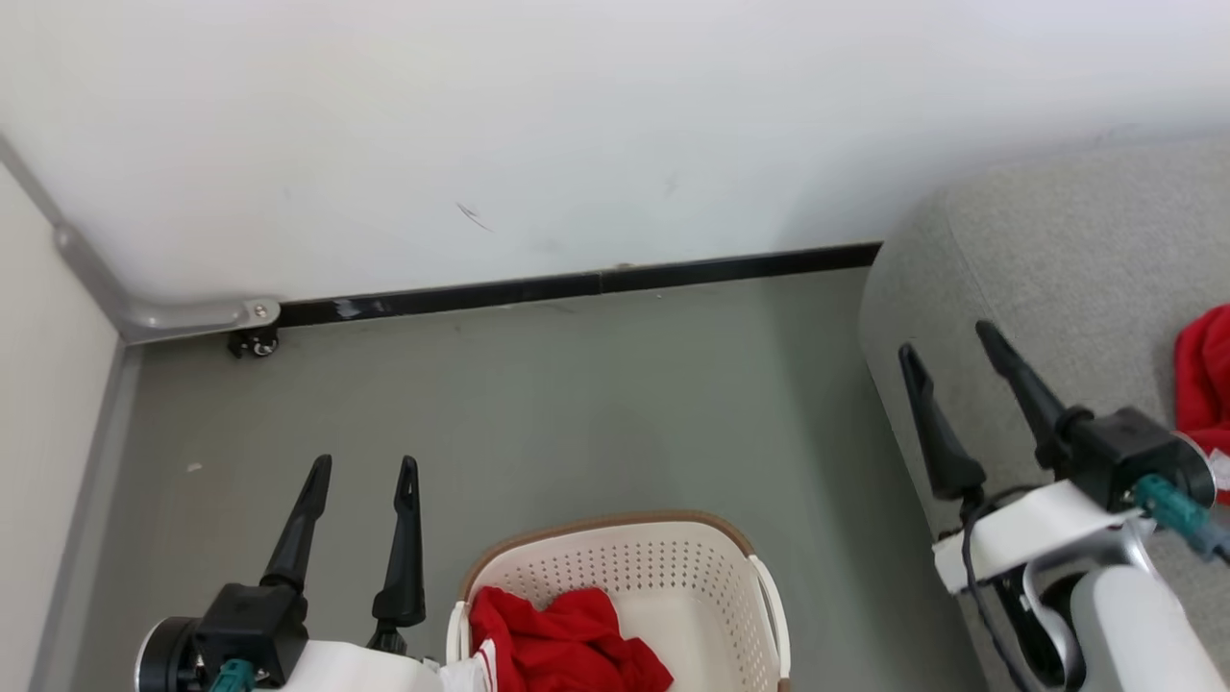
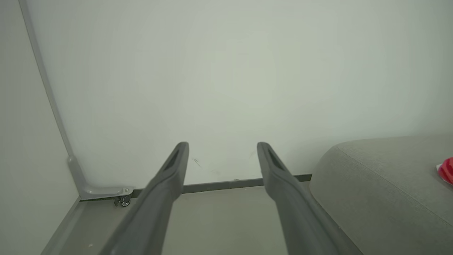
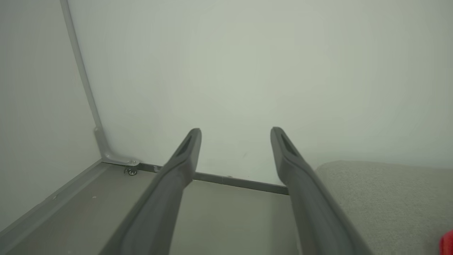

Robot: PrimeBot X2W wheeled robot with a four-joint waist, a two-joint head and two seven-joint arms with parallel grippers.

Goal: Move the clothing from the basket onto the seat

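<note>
A cream basket [image 1: 625,567] with a brown rim stands on the floor at the bottom middle of the head view. Red clothing [image 1: 562,639] lies bunched in its left half. The grey seat [image 1: 1057,259] fills the right side, and another red piece of clothing [image 1: 1206,370] lies on it at the right edge; this piece also peeks in as clothing [image 2: 446,170] and clothing [image 3: 447,242]. My left gripper [image 1: 365,471] is open and empty, left of the basket. My right gripper [image 1: 947,341] is open and empty, over the seat's left edge, left of the red piece.
A white wall [image 1: 577,125] with a dark baseboard [image 1: 577,285] closes the far side. A grey metal corner bracket [image 1: 192,314] with a small caster [image 1: 255,343] sits at the far left. Grey floor [image 1: 577,404] lies between the basket and the wall.
</note>
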